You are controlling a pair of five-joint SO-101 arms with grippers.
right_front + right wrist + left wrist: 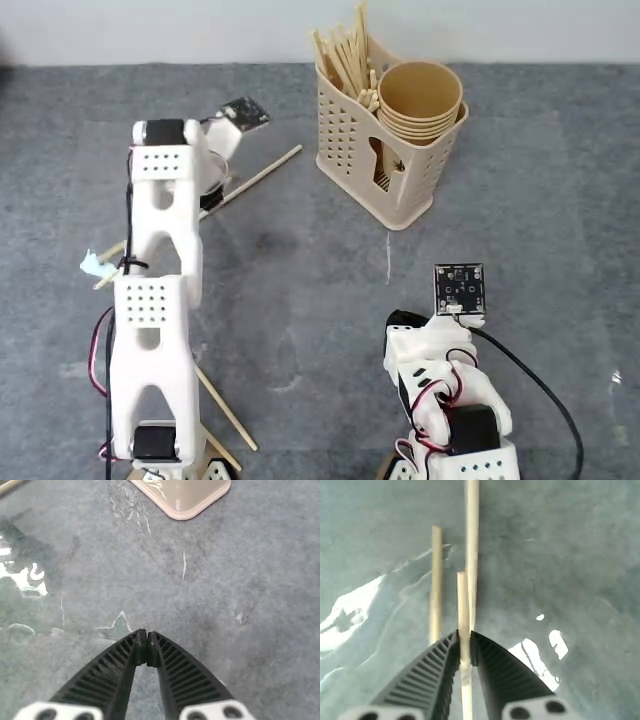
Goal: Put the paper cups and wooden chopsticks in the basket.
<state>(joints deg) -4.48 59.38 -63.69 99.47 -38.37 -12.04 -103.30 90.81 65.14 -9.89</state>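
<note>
A cream perforated basket [385, 160] stands at the back of the table, holding a stack of paper cups [420, 95] and several wooden chopsticks [345, 55]. My left gripper [464, 647] is shut on one chopstick [463, 600] low over the mat. Two more chopsticks [436, 580] lie right beside the held one, the longer one [472, 540] touching it. In the high view a chopstick [262, 174] runs diagonally out from under the left arm [165, 240]. My right gripper [146, 650] is shut on nothing over bare mat, with the basket's corner [185, 497] ahead of it.
Two more chopsticks [228, 412] lie by the left arm's base at the front left. A small pale scrap [97, 265] sits left of that arm. The right arm [450, 400] rests at the front right. Grey mat [300, 280] lies open between the arms and the basket.
</note>
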